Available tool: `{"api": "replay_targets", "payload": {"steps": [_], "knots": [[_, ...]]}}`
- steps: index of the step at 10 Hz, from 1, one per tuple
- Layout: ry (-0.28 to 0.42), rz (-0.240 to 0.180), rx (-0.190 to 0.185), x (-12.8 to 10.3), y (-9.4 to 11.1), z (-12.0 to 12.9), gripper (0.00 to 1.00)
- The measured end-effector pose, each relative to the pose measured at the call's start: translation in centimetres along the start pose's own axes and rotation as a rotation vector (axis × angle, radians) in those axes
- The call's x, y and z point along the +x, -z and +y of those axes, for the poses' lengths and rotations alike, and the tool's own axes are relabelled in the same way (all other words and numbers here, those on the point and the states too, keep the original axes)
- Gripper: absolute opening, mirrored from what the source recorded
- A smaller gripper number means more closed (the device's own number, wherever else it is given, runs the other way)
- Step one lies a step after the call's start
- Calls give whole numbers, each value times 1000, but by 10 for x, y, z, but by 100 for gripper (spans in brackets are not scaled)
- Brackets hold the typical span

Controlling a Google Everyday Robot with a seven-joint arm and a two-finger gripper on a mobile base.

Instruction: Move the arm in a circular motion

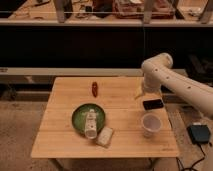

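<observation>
The arm [172, 82] is thick and cream-white. It comes in from the lower right, bends at a rounded elbow [158, 64] and points down over the right side of the wooden table [60, 135]. Its pale yellowish tip, the gripper [139, 94], hangs well above the tabletop. It is left of a flat black object [153, 104] and behind a pale cup [150, 123]. Nothing shows in the gripper.
A green plate [77, 117] holds a bottle [90, 125] lying on its side, with a white packet [105, 136] beside it. A small red item [94, 89] lies at the table's far middle. A dark box [200, 133] sits on the floor to the right, and shelves stand behind.
</observation>
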Motion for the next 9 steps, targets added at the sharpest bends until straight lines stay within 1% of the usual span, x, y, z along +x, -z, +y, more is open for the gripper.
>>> {"api": "replay_targets", "payload": {"steps": [1, 2, 3, 5, 6, 7, 9], "knots": [[25, -7, 22, 11, -9, -23, 80], [43, -13, 43, 15, -13, -40, 80], [72, -17, 64, 19, -16, -62, 80], [129, -11, 100, 26, -15, -101, 80], [156, -6, 119, 28, -12, -119, 80], [190, 3, 144, 29, -5, -143, 80], [244, 21, 185, 28, 13, -178, 80]]}}
